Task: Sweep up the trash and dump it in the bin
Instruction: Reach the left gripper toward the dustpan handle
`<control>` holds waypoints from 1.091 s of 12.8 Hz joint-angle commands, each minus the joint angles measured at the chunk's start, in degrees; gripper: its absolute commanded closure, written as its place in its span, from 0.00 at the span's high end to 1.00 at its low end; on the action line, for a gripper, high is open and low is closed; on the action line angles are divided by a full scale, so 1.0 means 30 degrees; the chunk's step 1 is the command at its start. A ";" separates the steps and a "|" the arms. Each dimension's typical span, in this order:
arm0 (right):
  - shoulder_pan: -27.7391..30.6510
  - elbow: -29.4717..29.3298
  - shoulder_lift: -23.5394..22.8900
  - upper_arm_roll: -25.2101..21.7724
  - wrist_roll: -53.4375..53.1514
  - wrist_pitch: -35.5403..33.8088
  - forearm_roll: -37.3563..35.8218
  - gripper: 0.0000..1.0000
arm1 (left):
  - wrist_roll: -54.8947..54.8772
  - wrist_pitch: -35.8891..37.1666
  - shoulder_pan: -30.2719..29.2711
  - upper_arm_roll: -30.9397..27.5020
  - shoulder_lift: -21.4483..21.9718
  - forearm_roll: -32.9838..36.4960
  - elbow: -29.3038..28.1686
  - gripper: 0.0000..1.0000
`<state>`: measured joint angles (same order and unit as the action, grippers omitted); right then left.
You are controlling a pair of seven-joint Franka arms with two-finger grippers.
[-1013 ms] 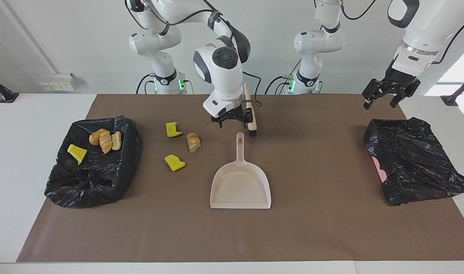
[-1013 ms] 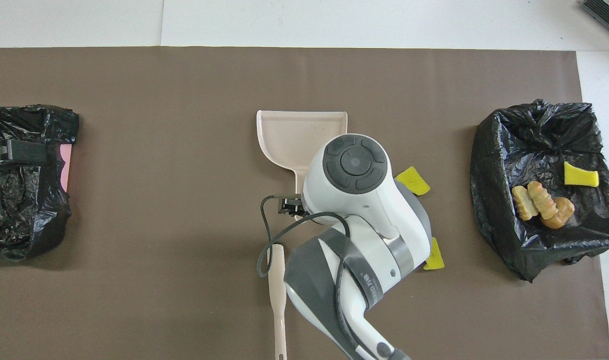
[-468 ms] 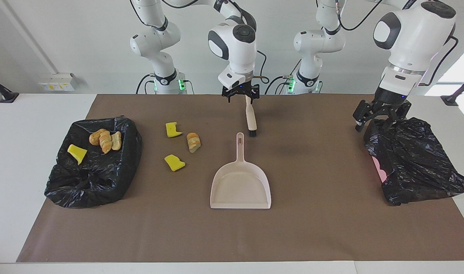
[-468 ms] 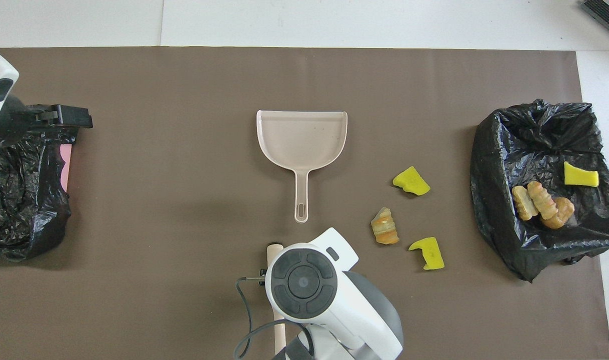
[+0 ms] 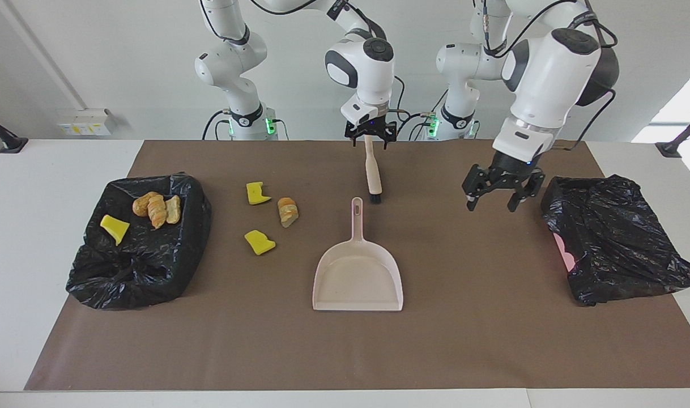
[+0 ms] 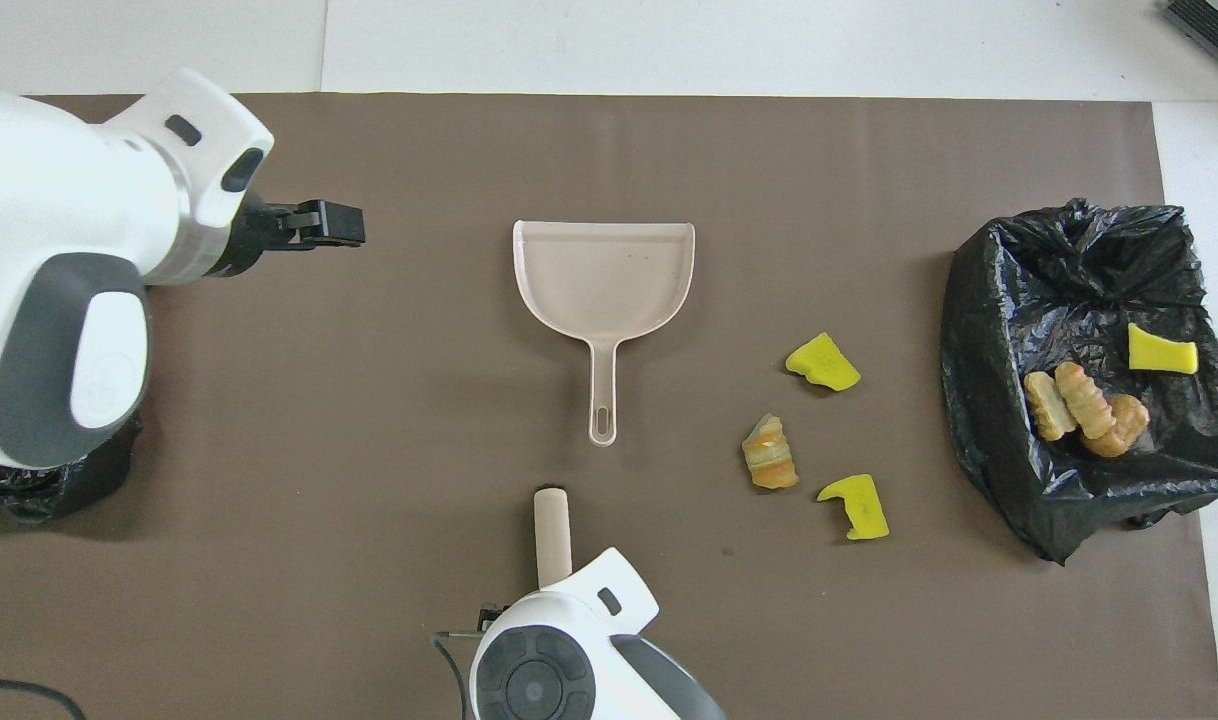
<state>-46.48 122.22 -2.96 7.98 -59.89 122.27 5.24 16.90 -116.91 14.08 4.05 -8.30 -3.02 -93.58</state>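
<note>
Brown matting covers the counter. The right hand, wide and empty, has pulled back to upper centre over the brush. The left hand, also wide, has swung in from its bag. Three trash pieces lie mid-frame beside the dustpan and four are in the bin, so another sweep looks due.

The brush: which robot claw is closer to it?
The right claw. It hangs just over the handle end of the brush, open. The left claw is off toward the left arm's end, over bare mat beside a black bag.
</note>
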 commanded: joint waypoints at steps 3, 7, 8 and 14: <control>-0.0970 0.1826 0.0109 0.0036 -0.0280 0.1631 0.0682 1.00 | 0.2001 -0.0025 0.3062 -0.0267 -0.2733 -0.0107 0.1574 1.00; -0.1061 0.2472 0.0109 0.0036 0.1096 0.2484 0.1359 0.76 | 0.3683 -0.1869 0.4942 -0.0238 -0.3912 -0.0223 0.0260 1.00; -0.1061 0.2501 0.0138 0.0036 0.1475 0.2484 0.1359 0.71 | 0.3828 -0.2306 0.5353 -0.0238 -0.4146 -0.0253 -0.0237 1.00; -0.1003 0.2414 0.0080 0.0036 0.2942 0.2017 0.2413 0.05 | 0.5793 -0.4505 0.6997 -0.0209 -0.5083 -0.0458 -0.2116 1.00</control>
<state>-49.93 128.53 -3.53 8.06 -53.51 128.36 10.32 32.76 -127.77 32.94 4.38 -22.33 -3.72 -98.49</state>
